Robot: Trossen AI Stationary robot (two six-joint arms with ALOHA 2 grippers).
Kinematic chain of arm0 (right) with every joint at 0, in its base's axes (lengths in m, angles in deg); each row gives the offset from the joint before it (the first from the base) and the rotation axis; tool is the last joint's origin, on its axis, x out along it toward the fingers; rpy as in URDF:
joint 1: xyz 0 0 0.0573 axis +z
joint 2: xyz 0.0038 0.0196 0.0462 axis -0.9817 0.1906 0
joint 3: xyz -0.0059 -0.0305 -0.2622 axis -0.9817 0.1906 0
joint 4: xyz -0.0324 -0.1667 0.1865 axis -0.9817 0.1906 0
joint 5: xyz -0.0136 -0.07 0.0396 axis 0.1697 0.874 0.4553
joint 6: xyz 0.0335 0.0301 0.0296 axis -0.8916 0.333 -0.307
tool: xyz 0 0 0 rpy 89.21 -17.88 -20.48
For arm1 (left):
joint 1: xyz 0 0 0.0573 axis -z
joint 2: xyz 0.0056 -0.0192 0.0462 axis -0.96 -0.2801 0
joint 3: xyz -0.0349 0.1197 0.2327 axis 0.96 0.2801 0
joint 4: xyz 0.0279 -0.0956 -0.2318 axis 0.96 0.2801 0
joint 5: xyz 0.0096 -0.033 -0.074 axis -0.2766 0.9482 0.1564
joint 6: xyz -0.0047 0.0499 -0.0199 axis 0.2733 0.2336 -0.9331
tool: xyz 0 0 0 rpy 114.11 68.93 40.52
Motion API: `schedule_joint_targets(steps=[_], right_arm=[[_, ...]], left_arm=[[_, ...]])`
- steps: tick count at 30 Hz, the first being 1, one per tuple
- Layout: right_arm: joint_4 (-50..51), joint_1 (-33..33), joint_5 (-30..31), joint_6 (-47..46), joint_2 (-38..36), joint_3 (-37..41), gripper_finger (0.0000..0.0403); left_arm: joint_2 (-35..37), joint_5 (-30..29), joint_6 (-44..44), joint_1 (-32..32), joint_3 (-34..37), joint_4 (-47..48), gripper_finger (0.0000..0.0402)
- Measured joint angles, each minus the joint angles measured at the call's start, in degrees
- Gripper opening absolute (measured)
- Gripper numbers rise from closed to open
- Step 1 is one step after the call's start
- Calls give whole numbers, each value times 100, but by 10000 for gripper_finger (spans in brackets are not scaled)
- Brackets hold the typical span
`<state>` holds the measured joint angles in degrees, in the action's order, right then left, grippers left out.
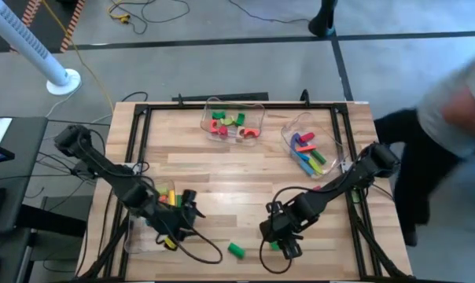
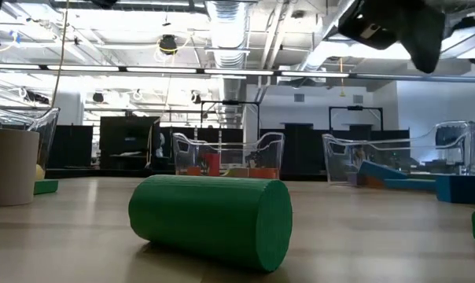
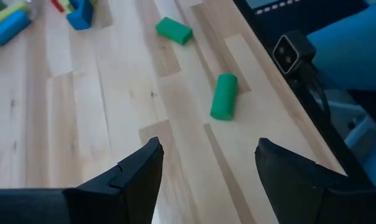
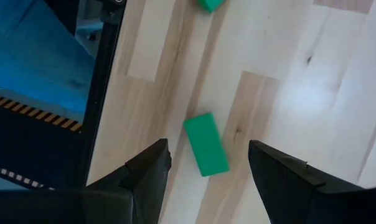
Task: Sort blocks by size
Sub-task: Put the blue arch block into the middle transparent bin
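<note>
High view shows the wooden counter (image 1: pixel 222 196) with both arms low over its near edge. The left gripper (image 1: pixel 182 224) hangs just left of a green cylinder (image 1: pixel 236 251) lying on its side on the bare wood, its fingers spread wide and holding nothing. In the left wrist view that green cylinder (image 3: pixel 224 96) lies ahead of the spread fingertips, apart from them, with a green rectangular block (image 3: pixel 174 30) farther beyond it.

The right gripper (image 1: pixel 285 236) sits just right of the green cylinder, also spread and empty. In the right wrist view the green rectangular block (image 4: pixel 206 144) lies flat on the wood between the two fingers and slightly ahead of them, touching neither.

Far from the cylinder, toward the back of the counter, a clear bin (image 1: pixel 234 118) holds red, pink and green blocks, and a second clear bin (image 1: pixel 310 141) to its right holds longer blue, green and pink pieces. More blocks (image 1: pixel 168 196) lie under the left arm, left of the cylinder.
</note>
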<state>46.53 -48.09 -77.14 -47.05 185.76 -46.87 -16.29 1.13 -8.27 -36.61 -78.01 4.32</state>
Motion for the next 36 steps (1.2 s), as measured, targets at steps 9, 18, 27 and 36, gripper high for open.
schedule_joint_targets(steps=[9, 18, 27, 36], right_arm=[[190, 392, 292, -621, 0, 0, 248], [1085, 886, 1324, -1787, 0, -2, 248], [2978, 1371, 2217, -3623, -2, -2, 218], [2997, 1386, 2590, -3864, -7, 150, 183]], left_arm=[[-876, 465, 349, -303, 0, -968, 245], [-1609, 729, 432, -409, 2, -1463, 245], [-1667, 691, 441, -409, 2, -2040, 245], [-1667, 618, 571, -398, 2, -2152, 245]])
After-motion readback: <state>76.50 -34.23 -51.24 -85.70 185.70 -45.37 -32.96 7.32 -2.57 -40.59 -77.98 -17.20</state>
